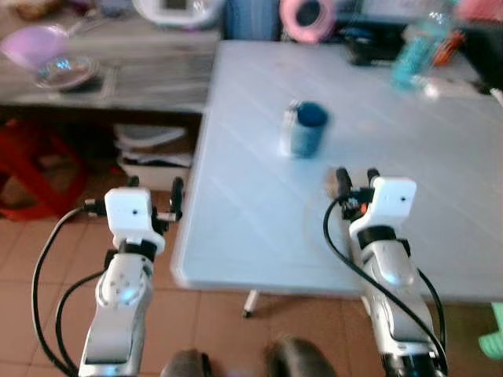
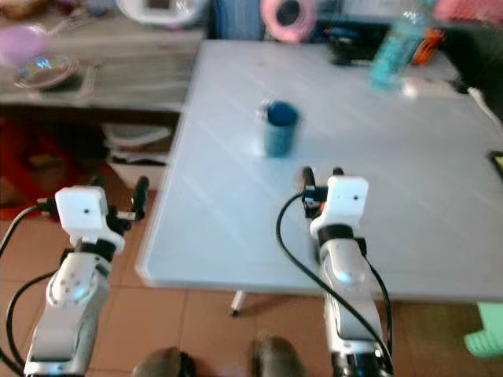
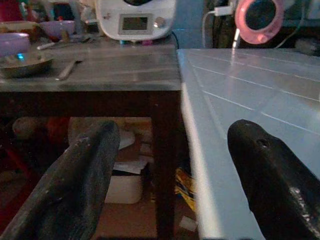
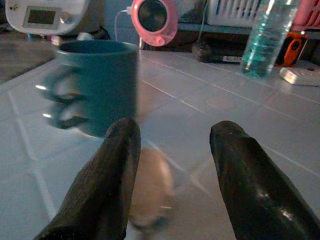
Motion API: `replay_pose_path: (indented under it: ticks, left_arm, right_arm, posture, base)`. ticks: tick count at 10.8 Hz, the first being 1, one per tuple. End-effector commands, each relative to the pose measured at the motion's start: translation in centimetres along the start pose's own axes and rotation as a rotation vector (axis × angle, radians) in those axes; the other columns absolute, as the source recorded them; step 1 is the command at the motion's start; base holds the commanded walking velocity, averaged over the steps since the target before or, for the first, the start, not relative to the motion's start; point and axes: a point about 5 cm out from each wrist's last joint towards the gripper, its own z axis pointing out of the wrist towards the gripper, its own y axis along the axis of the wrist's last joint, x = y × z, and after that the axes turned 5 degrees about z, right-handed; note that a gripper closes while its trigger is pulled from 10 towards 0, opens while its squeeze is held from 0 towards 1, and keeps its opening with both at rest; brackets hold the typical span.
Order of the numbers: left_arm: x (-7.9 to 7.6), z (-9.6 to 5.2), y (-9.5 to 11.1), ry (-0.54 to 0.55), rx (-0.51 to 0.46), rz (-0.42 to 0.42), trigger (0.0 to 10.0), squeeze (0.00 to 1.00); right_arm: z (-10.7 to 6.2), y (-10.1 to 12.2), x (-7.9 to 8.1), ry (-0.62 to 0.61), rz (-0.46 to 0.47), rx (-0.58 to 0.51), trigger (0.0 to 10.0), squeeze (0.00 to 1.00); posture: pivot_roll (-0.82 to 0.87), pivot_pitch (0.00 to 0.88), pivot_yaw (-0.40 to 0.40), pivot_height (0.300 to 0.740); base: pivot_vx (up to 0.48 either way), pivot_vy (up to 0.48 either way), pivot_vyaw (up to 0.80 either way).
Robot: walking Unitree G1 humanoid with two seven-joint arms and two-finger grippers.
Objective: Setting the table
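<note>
- Up on the pale blue table (image 1: 259,228), the mug (image 1: 305,129) stands upright, toward the middle of the left half, well in from the left edge; its outline is blurred, handle to the left.
- Right gripper (image 1: 354,177) hovers over the table near the front edge, just short of the mug; its fingers (image 4: 107,185) are apart, nothing between them, the mug just beyond the left finger in the right wrist view.
- Left gripper (image 1: 156,191) hangs off the table's left edge, near the front-left corner, over the tiled floor (image 1: 212,322); its fingers (image 3: 75,175) are spread wide and empty, the table edge running between them in the left wrist view.
- At the far edge stand a pink round mirror (image 1: 308,17) and a clear bottle (image 1: 415,45) toward the far-right corner; a small white object (image 4: 300,75) lies beside the bottle.
- Left of the table, a wooden counter (image 1: 149,71) carries a purple bowl (image 1: 35,43), a metal dish (image 1: 67,72) and a white appliance (image 3: 136,19).
</note>
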Motion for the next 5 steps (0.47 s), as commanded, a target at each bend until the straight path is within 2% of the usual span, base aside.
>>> replay_pose_path:
  ticks: [1,3,5]
  left_arm:
    - [-0.26,-0.20,-0.16,-0.003,0.012,-0.004,10.0,0.00]
    - [-0.27,-0.29,-0.20,0.006,0.013,0.011,10.0,0.00]
    - [0.01,-0.52,-0.51,0.016,0.038,0.023,10.0,0.00]
  right_arm:
    - [-0.06,0.10,-0.35,-0.002,-0.007,-0.003,10.0,0.00]
    - [-0.07,-0.11,-0.21,0.021,0.005,0.018,10.0,0.00]
    - [-0.02,-0.81,0.17,0.080,0.010,0.082,10.0,0.00]
  posture:
    - [-0.04,0.125,0.006,0.740]
    - [-0.03,0.136,0.006,0.740]
    - [-0.03,0.153,0.009,0.740]
  base:
    - [0.000,0.000,0.00]
    - [0.000,0.000,0.00]
    - [0.000,0.000,0.00]
